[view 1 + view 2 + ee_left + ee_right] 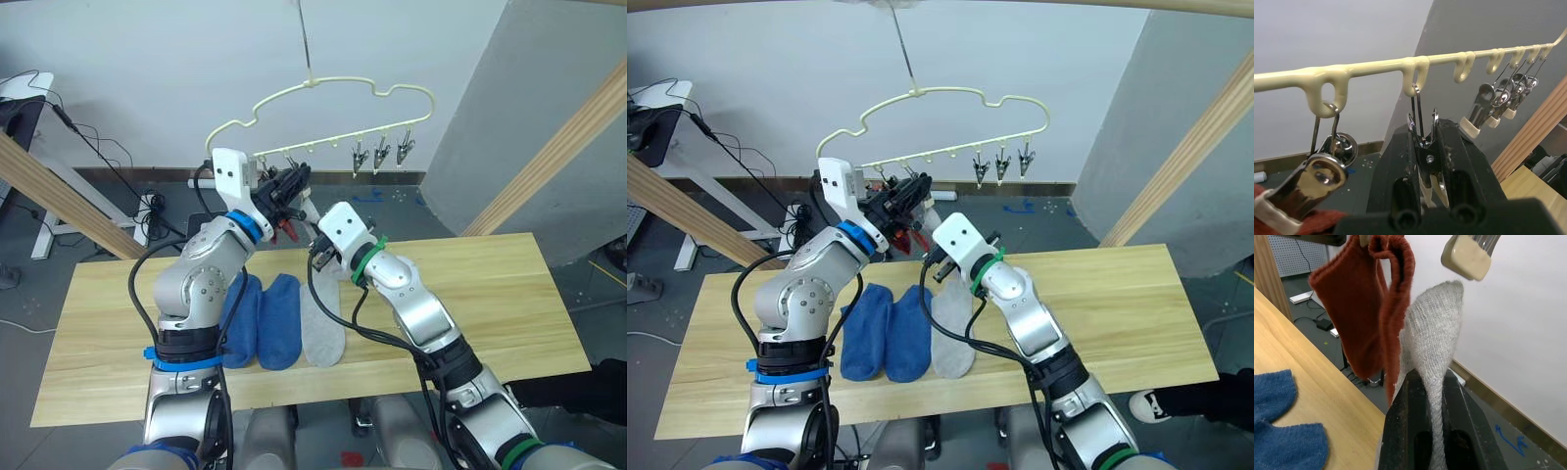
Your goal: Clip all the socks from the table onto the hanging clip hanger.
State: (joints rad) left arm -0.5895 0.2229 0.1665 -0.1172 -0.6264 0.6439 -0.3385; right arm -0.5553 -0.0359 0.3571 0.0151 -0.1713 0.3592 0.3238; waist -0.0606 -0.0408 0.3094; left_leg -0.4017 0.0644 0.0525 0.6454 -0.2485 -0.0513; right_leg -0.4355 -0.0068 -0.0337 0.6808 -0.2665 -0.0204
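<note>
The pale yellow clip hanger (343, 83) hangs above the table's (470, 294) far edge. My left gripper (294, 182) is raised under the hanger's bar and shut on a metal clip (1422, 147), squeezing it. Two rust red socks (1352, 308) hang from clips beside it. Just below, my right gripper (315, 257) is shut on a light grey sock (1435, 333) whose end pokes up toward a clip's pad (1469, 254). Two blue socks (260, 318) and another grey sock (321, 328) lie side by side on the table.
Three free clips (380, 154) hang at the bar's right end. Slanted wooden beams stand at the right (549, 157) and at the left (59, 196). Cables and a power strip (147, 211) lie on the floor behind the table.
</note>
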